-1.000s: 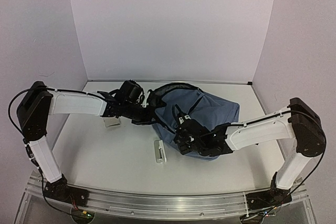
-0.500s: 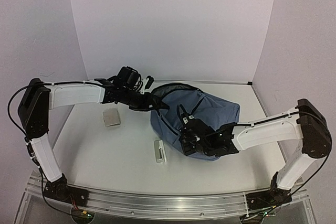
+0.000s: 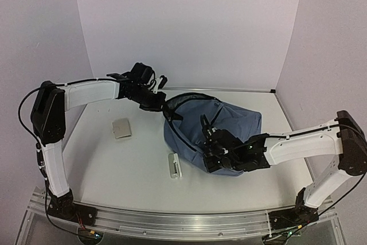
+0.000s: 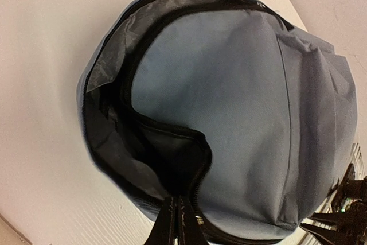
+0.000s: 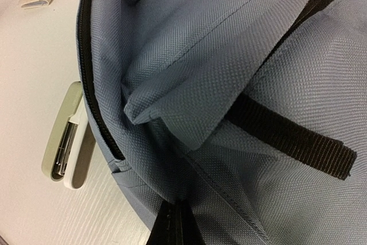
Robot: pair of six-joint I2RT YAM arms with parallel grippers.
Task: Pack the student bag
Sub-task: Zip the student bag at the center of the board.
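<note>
The slate-blue student bag [image 3: 229,124] lies on the table right of centre, its zipped mouth open toward the back left and its dark lining showing. My left gripper [image 3: 167,109] is shut at the black zipper edge of the bag's mouth [image 4: 189,159]; its fingertips [image 4: 175,228] are pressed together. My right gripper [image 3: 207,154] is starting to open at a fold of the bag's fabric at its near side, with the fingertips [image 5: 178,225] at blue cloth below a black strap [image 5: 287,133].
A white stapler-like item [image 3: 173,165] lies on the table just left of the bag's near edge; it also shows in the right wrist view [image 5: 66,142]. A small beige pad [image 3: 121,128] lies further left. Walls close the table at the back and sides.
My left gripper has risen and moved back, which uncovered the beige pad and more of the bag's mouth. My right gripper has shifted slightly right and is starting to open.
</note>
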